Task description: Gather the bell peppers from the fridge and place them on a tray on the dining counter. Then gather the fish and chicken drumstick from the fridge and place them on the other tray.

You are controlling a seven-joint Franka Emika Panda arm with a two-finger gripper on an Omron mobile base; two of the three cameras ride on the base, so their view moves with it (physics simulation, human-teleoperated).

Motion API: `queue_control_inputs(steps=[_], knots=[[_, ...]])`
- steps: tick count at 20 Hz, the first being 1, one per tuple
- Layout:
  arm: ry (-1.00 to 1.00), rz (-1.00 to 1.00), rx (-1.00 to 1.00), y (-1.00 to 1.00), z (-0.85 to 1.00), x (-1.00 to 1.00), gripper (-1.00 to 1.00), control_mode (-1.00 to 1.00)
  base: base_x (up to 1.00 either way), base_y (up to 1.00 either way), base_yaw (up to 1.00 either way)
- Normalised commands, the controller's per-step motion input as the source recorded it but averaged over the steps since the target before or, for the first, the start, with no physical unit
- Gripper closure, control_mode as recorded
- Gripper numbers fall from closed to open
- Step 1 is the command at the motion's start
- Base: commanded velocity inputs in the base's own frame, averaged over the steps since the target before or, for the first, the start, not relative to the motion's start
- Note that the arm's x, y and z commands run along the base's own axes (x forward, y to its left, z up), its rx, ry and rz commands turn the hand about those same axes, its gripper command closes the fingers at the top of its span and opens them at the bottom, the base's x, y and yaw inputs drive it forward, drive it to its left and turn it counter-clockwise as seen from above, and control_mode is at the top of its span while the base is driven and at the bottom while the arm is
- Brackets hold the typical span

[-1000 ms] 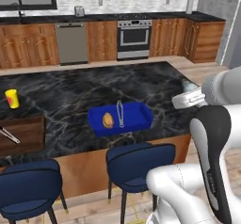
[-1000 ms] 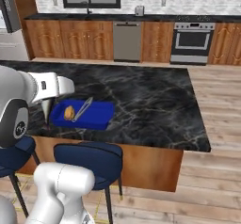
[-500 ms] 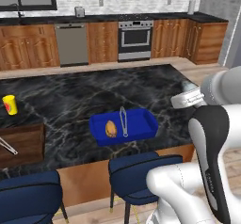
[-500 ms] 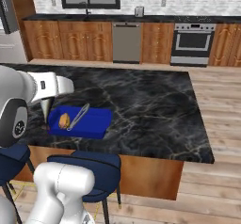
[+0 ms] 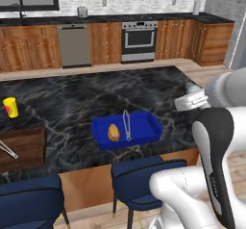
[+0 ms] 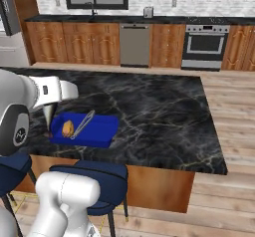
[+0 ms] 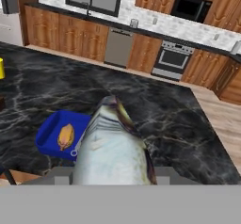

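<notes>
A silvery grey fish fills the lower middle of the hand view, and my gripper is shut on it, its fingertips hidden under the fish. From the right base view the fish hangs below my gripper, over the left end of the blue tray. That tray sits on the black marble dining counter and holds a browned chicken drumstick beside metal tongs. A brown wooden tray lies at the counter's left end. The bell peppers are out of view.
A yellow cup stands near the wooden tray. Blue stools line the counter's near side. Cabinets, a dishwasher and an oven run along the far wall. The fridge shows at far left.
The whole picture has shifted, so the base has driven a little closer to the counter. The blue tray now sits nearer my hand. My gripper has kept its hold on the fish.
</notes>
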Motion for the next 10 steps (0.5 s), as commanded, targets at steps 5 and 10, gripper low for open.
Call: queue_control_inputs(steps=[5,10], knots=[[0.27,0.00,0.00,0.00,-0.20,0.32,1.00,-1.00,0.23,0.00,0.00],[0.38,0.00,0.00,0.01,-0.36,0.69,1.00,-1.00,0.00,0.00,0.00]])
